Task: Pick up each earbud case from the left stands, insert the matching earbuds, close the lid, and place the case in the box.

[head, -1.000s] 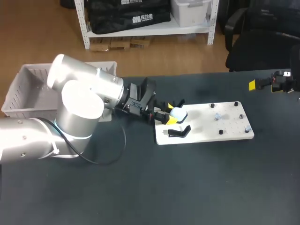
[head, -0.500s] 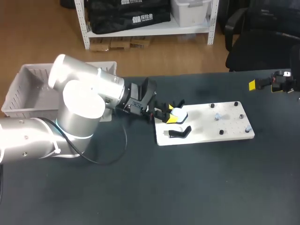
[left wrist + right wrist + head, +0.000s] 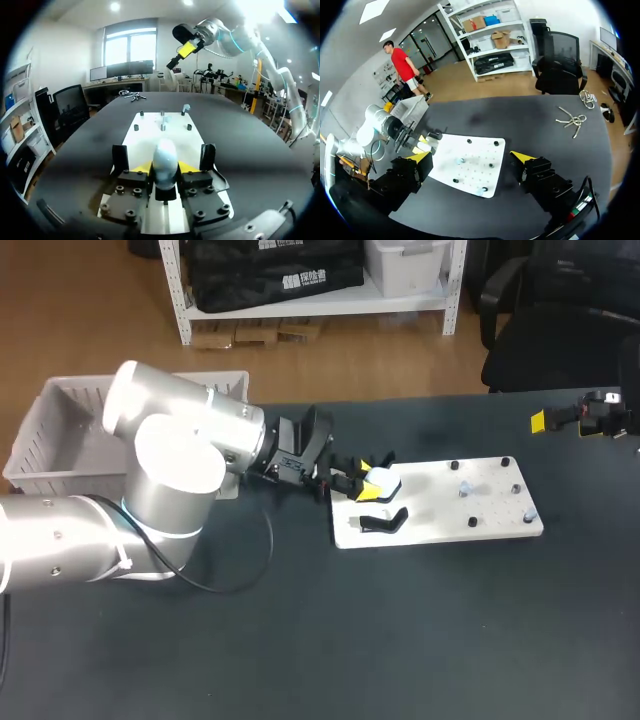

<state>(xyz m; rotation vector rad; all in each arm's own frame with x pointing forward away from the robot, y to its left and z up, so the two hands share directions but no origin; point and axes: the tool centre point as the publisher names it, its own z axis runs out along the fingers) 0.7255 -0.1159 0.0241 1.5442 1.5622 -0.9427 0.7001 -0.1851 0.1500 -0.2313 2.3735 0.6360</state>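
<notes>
A white box (image 3: 60, 430) stands at the table's left edge. Beside it, the left gripper (image 3: 362, 485) has its yellow tips pressed against both sides of the white earbud case (image 3: 381, 480), which sits at the left end of the white board (image 3: 450, 502), just behind a black stand (image 3: 383, 522). Far to the right, the right gripper (image 3: 470, 159) hangs wide open, holding nothing, well apart from the case.

site: robotics lab | cues: left arm (image 3: 160, 490) and right arm (image 3: 600, 420) over black worktable (image 3: 400, 640), white fixture board (image 3: 440, 515)
</notes>
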